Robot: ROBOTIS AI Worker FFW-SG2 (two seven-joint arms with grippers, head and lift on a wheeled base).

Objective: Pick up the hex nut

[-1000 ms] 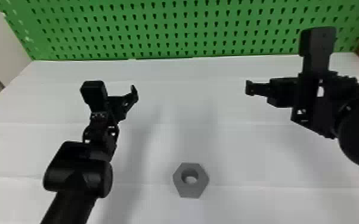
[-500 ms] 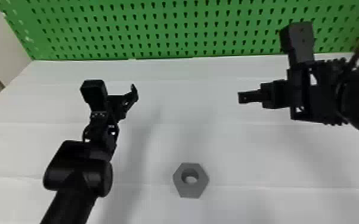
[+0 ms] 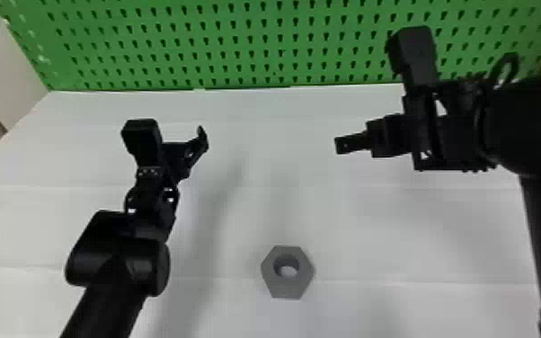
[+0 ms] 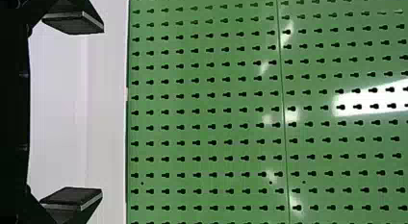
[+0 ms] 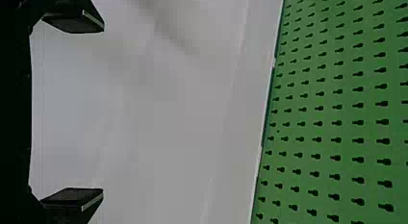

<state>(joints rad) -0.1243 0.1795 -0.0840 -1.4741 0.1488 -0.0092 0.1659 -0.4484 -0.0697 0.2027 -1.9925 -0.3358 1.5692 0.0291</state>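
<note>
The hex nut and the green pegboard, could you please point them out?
Hex nut (image 3: pixel 287 287), head view: grey face just below its hole.
Green pegboard (image 3: pixel 261 45), head view: perforated face, around its middle.

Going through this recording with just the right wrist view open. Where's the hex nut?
Observer: The nut lies flat on the white table, its hole facing up, as the head view shows.

Reviewer: Which way is it from the right gripper?

Observer: In the head view it lies to the left of the right gripper and nearer the robot.

Reviewer: And is the left gripper holding anything?

Observer: No, the left wrist view shows the left gripper open, with nothing held between its fingers.
</note>
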